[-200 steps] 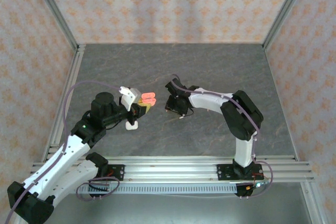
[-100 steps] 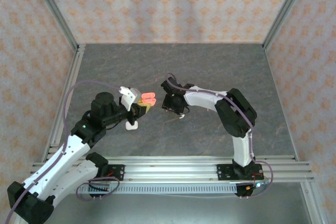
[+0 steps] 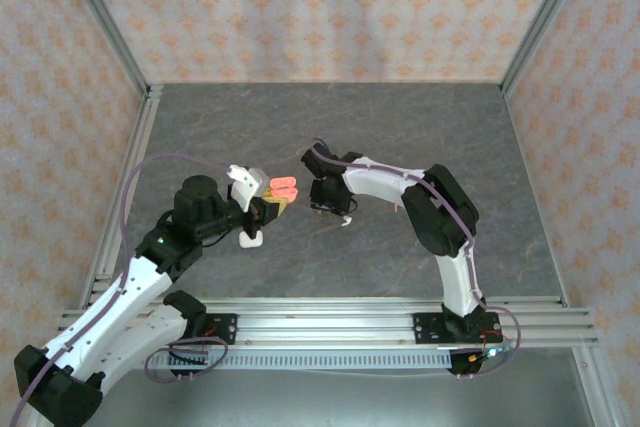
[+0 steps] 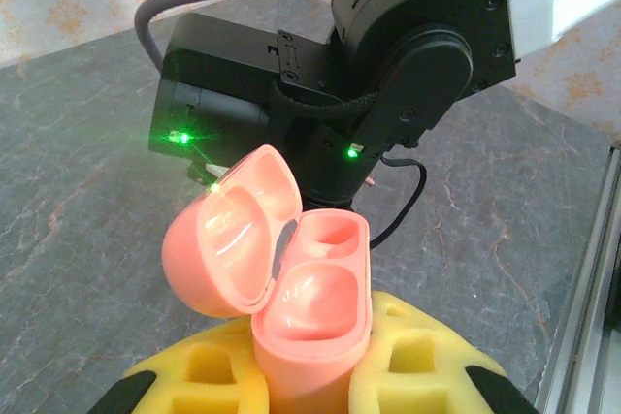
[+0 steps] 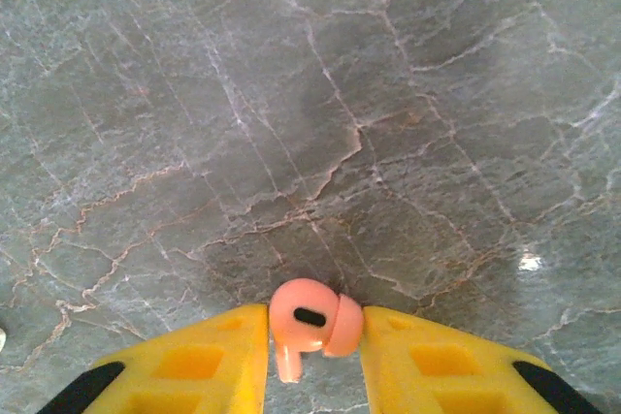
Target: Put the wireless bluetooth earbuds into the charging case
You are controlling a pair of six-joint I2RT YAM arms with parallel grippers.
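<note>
Pink earbud (image 5: 309,322) lies between my right jaws on the surface (image 5: 291,94), not yet gripped, stem toward the wrist; my left jaws grasp the open charging case (image 4: 315,288), wells empty; the case lies near, to the earbud's left.

1. The left arm (image 3: 150,267) climbs from its base at the near left corner to a raised elbow, and its wrist then stretches out to the right.
2. The left gripper (image 3: 270,205) has its yellow fingers (image 4: 209,375) closed around the lower half of an open pink case (image 4: 315,307), holding it upright.
3. The right arm (image 3: 445,227) rises from its base, folds at the elbow and reaches left.
4. The right gripper (image 3: 332,205) points downward near the left gripper, with its fingers (image 5: 194,366) still closing around a pink earbud (image 5: 310,322).
</note>
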